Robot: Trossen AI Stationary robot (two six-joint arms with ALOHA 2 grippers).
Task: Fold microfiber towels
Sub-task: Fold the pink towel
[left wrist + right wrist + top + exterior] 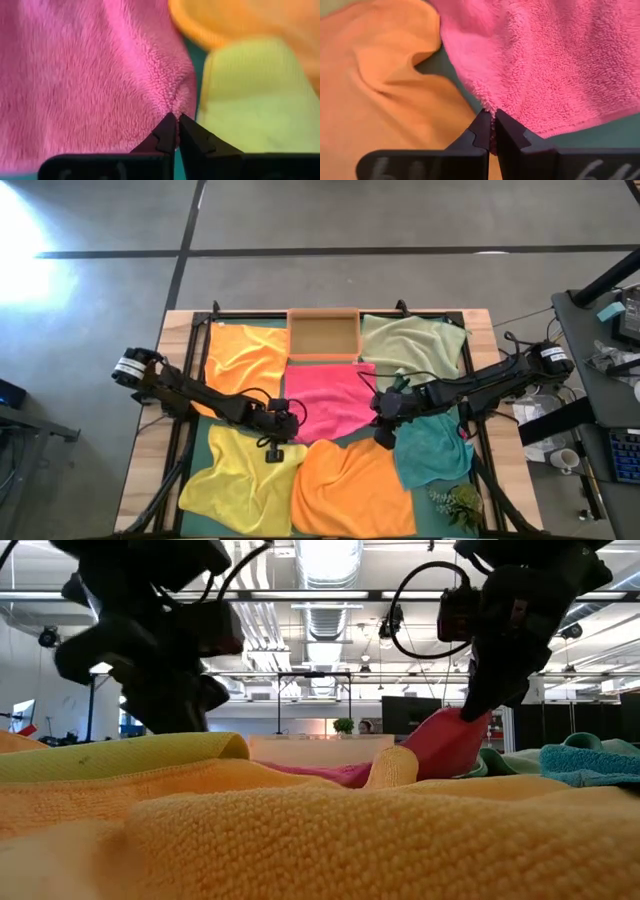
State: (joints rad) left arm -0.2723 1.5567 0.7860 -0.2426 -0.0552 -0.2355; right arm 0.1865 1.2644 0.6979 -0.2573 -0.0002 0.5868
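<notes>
Left tool [176, 120]: fingers closed, pinched on the near-left corner of the hot pink towel [335, 402], as seen in the left wrist view; fabric is puckered at the tips. In the high view the left tool [285, 423] is located at the pink towel's left edge, approx. mid-counter.

Right tool [493, 120]: fingers closed, clamped on the pink towel's edge, w/ fabric caught between the tips. In the high view the right tool [386, 420] is located at the pink towel's right near corner. In the low view that corner [450, 745] is seen lifted off the counter under the right tool, hanging in a peak.

Hot pink towel: centre of the dark green mat [222, 414], spread but rumpled, gripped at both near corners.

Surrounding items, outward:
- Orange towel [243, 355], far left, just beside the pink one.
- Pale green towel [412, 345], far right.
- Wooden tray [323, 335], far centre, betw. those two.
- Yellow towel [240, 475], near left.
- Second orange towel [350, 490], near centre, its far edge touching the pink one.
- Teal towel [430, 452], near right.
- Small plant sprig [455, 502], near-right corner.

All towels noted unfolded, creased.
</notes>
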